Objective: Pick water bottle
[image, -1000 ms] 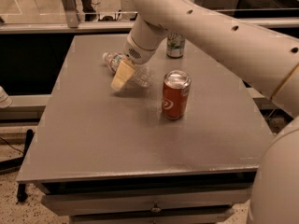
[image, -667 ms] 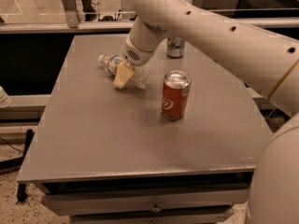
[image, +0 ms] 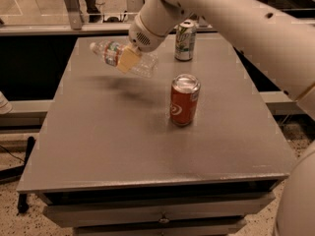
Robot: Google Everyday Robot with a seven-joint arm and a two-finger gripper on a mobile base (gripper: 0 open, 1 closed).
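Table: grey flat top on a drawer base, carrying two cans; its left half is bare apart from a shadow

Bottle: clear, ribbed, lying sideways over the far left part of the table, white cap pointing left and slightly up, coloured label just behind the cap. The shadow sits apart from it on the surface below, so it is judged to hang clear of the table, not resting on it. The sideways attitude follows from a grip across the body rather than at the neck

End effector: at the middle of the bottle, pinching the bottle between its fingers, one pale pad showing on the near side. A mid-body hold keeps the weight roughly balanced, though the cap end tips a little

Red can: upright near the table centre, right of and nearer than the bottle, well apart from it; not part of the task

Green can: green and white, upright at the far edge, just right of the wrist; also not wanted, and close enough that a swing right could knock it

Arm: thick white links entering from the upper right, reaching down and left over both cans to the bottle. Pick judged nearly done; what remains is a secure lift away
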